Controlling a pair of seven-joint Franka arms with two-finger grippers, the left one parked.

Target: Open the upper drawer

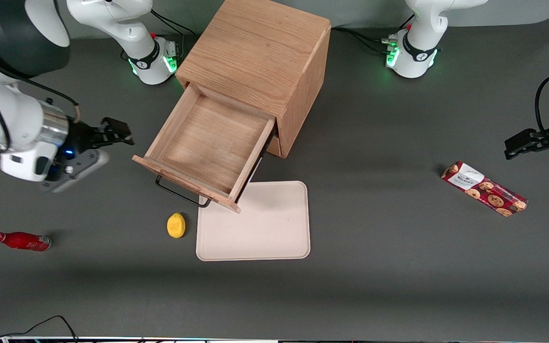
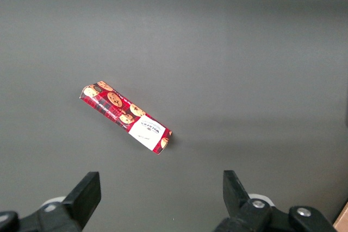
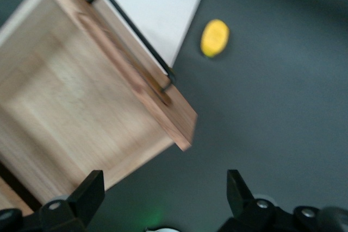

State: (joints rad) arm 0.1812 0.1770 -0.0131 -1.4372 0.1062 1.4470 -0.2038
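Upper drawer (image 1: 208, 145) pulled well out of the light wooden cabinet (image 1: 260, 52), bare wooden tray showing.

Lower drawer hidden beneath it; dark bar handle (image 1: 179, 190) partly tucked under the front panel, overhanging a corner of the cream tray (image 1: 265, 228). Gripper (image 1: 112, 132) hanging beside the drawer, toward the working arm's end, apart from it, fingers (image 3: 89, 191) spread wide, holding nothing. Near the handle, a yellow lemon (image 1: 176, 225); farther off, a red bottle (image 1: 21, 241).

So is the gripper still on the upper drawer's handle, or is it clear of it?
Apart. In the front view the gripper hangs open beside the pulled-out upper drawer, toward the working arm's end, with bare table between it and the handle.
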